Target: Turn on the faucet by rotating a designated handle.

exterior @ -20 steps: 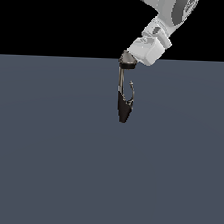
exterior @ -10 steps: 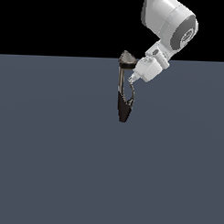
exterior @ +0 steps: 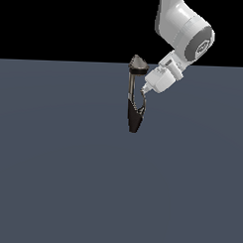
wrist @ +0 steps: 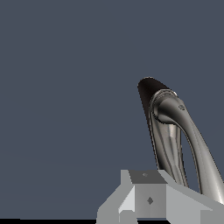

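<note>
The faucet [exterior: 132,91] stands as a slim dark stem with a grey cone cap [exterior: 138,62] and a black pointed base [exterior: 134,121]. Its handle [exterior: 143,107], a thin hooked prong, branches off the side facing the exterior view's right. My gripper [exterior: 144,89] is shut with nothing in it, its tip at the upper end of the handle, touching or nearly so. In the wrist view the faucet [wrist: 168,140] shows as curved silvery tubes rising from the black base, just beyond my grey fingertips [wrist: 148,199]. I cannot tell there which tube is the handle.
A flat dark grey floor [exterior: 67,181] spreads all around the faucet. The white arm [exterior: 188,36] reaches in from the top of the exterior view's right.
My gripper has left the cone cap and come down toward the exterior view's right, arriving beside the stem at the handle's top. The faucet looks unmoved.
</note>
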You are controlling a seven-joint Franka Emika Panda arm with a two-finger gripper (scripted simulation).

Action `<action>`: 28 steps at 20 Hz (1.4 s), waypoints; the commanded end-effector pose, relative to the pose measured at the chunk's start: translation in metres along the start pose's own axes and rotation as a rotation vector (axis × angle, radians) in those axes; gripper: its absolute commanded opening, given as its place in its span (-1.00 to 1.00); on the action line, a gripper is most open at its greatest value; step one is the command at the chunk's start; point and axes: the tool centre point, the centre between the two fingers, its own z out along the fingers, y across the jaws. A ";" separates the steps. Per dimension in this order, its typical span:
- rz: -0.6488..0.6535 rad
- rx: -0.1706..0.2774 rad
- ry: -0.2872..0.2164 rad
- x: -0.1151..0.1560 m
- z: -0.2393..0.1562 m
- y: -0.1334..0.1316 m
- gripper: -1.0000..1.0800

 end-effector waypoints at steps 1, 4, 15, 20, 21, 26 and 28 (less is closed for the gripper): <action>0.000 0.000 0.000 0.000 0.000 0.000 -1.00; 0.000 0.000 0.000 -0.002 0.000 0.006 -1.00; 0.000 0.000 0.000 -0.010 0.000 0.029 -1.00; 0.000 0.001 0.000 -0.014 0.000 0.040 -1.00; 0.000 0.001 0.000 -0.014 0.000 0.043 -1.00; 0.004 0.010 0.005 -0.008 -0.002 0.047 -1.00; 0.003 0.008 0.004 -0.006 -0.001 0.053 -1.00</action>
